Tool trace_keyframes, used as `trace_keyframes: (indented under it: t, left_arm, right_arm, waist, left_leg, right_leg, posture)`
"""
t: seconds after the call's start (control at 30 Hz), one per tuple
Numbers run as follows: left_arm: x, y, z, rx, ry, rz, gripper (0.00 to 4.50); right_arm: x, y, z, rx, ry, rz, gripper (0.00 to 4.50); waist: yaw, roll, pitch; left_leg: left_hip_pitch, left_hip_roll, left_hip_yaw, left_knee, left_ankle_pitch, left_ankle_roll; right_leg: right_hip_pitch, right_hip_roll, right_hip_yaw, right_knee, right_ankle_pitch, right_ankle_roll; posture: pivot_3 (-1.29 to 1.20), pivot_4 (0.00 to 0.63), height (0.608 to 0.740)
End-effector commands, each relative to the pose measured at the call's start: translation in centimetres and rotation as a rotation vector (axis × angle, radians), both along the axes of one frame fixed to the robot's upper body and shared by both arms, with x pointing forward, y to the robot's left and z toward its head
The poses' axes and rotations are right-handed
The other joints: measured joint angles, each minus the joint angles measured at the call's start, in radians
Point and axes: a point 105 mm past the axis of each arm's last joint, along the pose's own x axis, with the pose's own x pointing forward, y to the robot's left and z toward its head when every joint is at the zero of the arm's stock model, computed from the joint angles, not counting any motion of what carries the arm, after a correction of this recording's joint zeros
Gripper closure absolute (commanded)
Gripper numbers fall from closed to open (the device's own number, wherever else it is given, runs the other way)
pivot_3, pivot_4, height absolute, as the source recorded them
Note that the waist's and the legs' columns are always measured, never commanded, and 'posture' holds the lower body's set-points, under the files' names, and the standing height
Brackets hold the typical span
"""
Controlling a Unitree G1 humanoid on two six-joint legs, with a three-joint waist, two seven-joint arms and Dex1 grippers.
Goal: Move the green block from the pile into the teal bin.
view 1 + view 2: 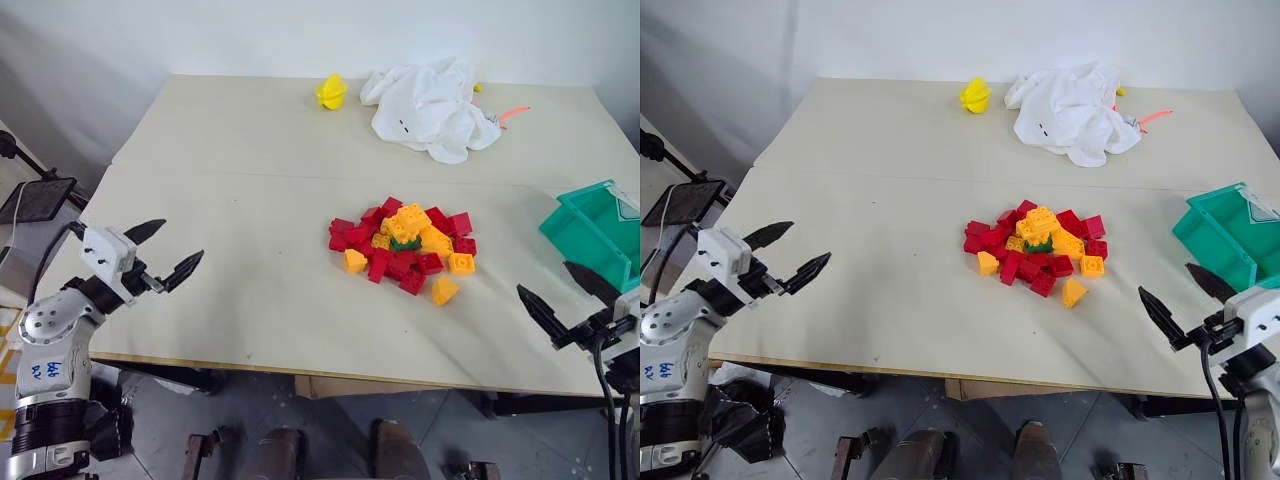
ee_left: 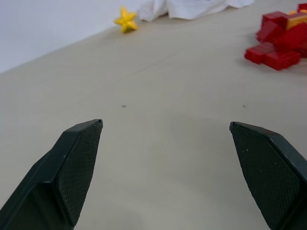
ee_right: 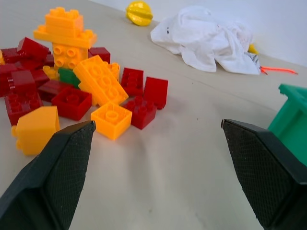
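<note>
A pale beige counter (image 1: 250, 200) carries the scene. Near its middle sits the pile (image 1: 404, 248), a loose heap of red, yellow and orange studded bricks. The green block (image 1: 404, 243) lies inside that heap, mostly buried: only a sliver of green shows between a yellow brick above it and red bricks around it. The right wrist view shows it as a small green patch (image 3: 70, 76) wedged under a tilted orange brick.

The teal bin (image 1: 598, 232) stands at the counter's right edge, well apart from the pile, its opening facing up.

The 2 hands hover low at the near edge of the counter. The left hand (image 1: 165, 252) is at the near left, fingers spread wide and empty, pointing toward the pile. The right hand (image 1: 566, 296) is at the near right, just in front of the bin, fingers also spread wide and holding nothing.

At the far side lie a crumpled white cloth (image 1: 432, 105) and a small yellow toy (image 1: 331, 92), neither part of the task.

The task appears to be at its start, the approach step. The next move likely calls for a hand to reach into the heap and pinch the green block without scattering or grabbing its neighbours.
</note>
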Motion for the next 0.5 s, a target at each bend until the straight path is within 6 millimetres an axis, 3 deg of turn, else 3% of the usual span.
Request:
trace_keyframes:
  t: [0.03,0.23,0.33,0.5]
  left_arm:
    - [0.0,-0.5,1.4,-0.002,-0.046,-0.019,0.0]
    - [-0.8,-3.7,1.3,-0.04,0.003,-0.198,0.0]
    - [-1.5,-6.6,0.7,0.021,0.023,-0.374,0.0]
    - [-2.0,-9.4,0.5,0.07,0.037,-0.548,0.0]
  right_arm:
    - [-0.3,-0.4,0.9,-0.014,-0.038,-0.02,0.07]
    - [-0.6,2.3,0.5,0.006,0.033,0.147,0.07]
    - [-1.0,6.0,0.0,0.02,0.147,0.362,0.63]
    - [0.2,10.1,0.6,0.04,0.235,0.554,2.24]
  waist:
    - [-0.001,0.0,0.0]
    - [-0.001,0.0,0.0]
    - [-0.001,0.0,0.0]
    - [-0.002,0.0,0.0]
  left_leg:
    - [0.0,0.0,0.0,0.0,0.0,0.0]
    - [0.0,0.0,0.0,0.0,0.0,0.0]
    - [0.0,0.0,0.0,0.0,0.0,0.0]
    - [0.0,0.0,0.0,0.003,0.0,0.0]
  right_leg:
    - [0.0,0.0,0.0,0.0,0.0,0.0]
    - [0.0,0.0,0.0,0.001,0.0,0.0]
    - [0.0,0.0,0.0,0.001,0.0,0.0]
    - [0.0,0.0,0.0,0.001,0.0,0.0]
  posture:
    - [0.0,0.15,0.74]
    - [0.0,0.15,0.74]
    - [0.0,0.15,0.74]
    - [0.0,0.15,0.74]
